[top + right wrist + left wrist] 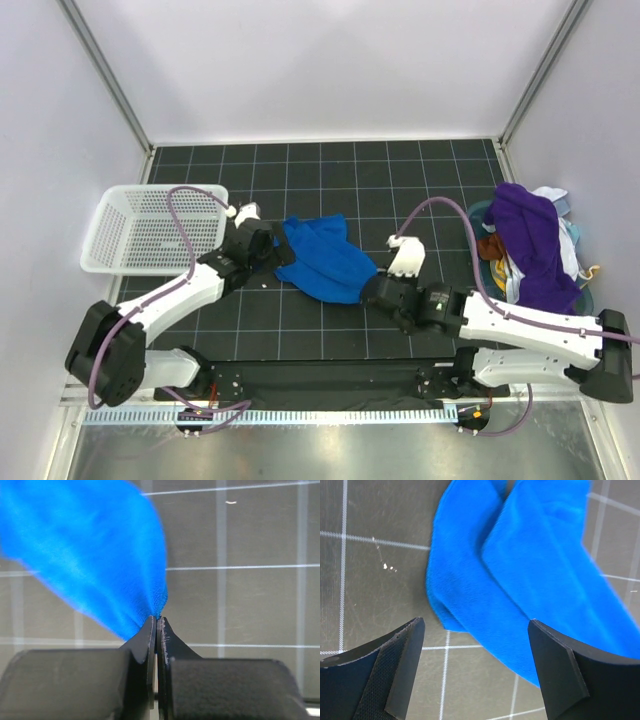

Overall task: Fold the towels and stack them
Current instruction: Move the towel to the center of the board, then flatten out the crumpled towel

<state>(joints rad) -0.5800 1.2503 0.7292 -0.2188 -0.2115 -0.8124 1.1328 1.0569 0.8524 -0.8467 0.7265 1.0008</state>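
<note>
On the dark gridded tabletop (330,170), a white basket (130,190) sits at the left edge and the purple towel (530,245) drapes a heap (495,255) at the right edge. Between them, mid-table, lies the rumpled blue towel (325,258). My left gripper (476,626) stands wide open over its left end; my right gripper (156,622) pinches its near right corner shut.

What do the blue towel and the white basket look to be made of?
The blue towel looks like soft cloth, perhaps microfibre or terry, matte: a fine fuzzy nap and limp folds show close up. The white basket looks like rigid moulded plastic, sheen unclear: thin walls pierced by a regular grid of holes.
</note>
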